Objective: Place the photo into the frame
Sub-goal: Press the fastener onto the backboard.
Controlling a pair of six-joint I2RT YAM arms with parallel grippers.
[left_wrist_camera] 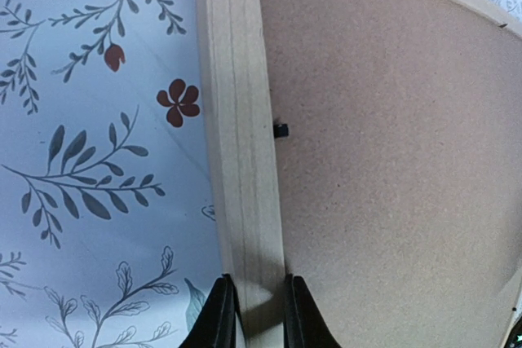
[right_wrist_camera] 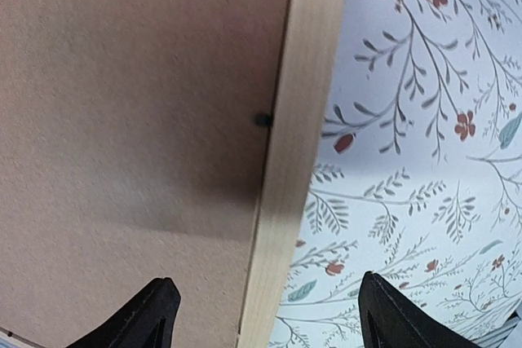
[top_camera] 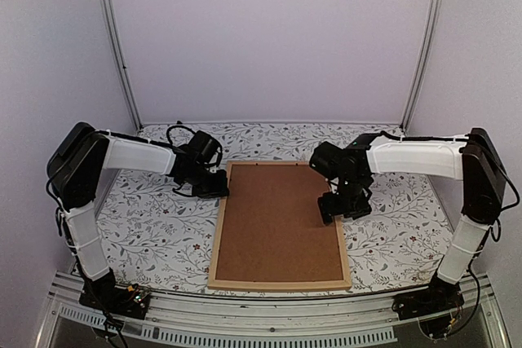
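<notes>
Currently left gripper (left_wrist_camera: pixel 253 315) pinches frame (left_wrist_camera: pixel 241 120) left bar; right gripper (right_wrist_camera: pixel 265 299) wide astride right bar, empty. Backing (top_camera: pixel 277 218) in, photo unseen; next, likely right clamps.

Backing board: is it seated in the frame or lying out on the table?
In. The brown backing board fills the wooden frame, bars showing on all four sides; black tabs sit at its edges.

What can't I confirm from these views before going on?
- The photo: unseen in every view; the backing board covers the frame opening.
- Black tab, left wrist view: too small to tell if engaged.
</notes>
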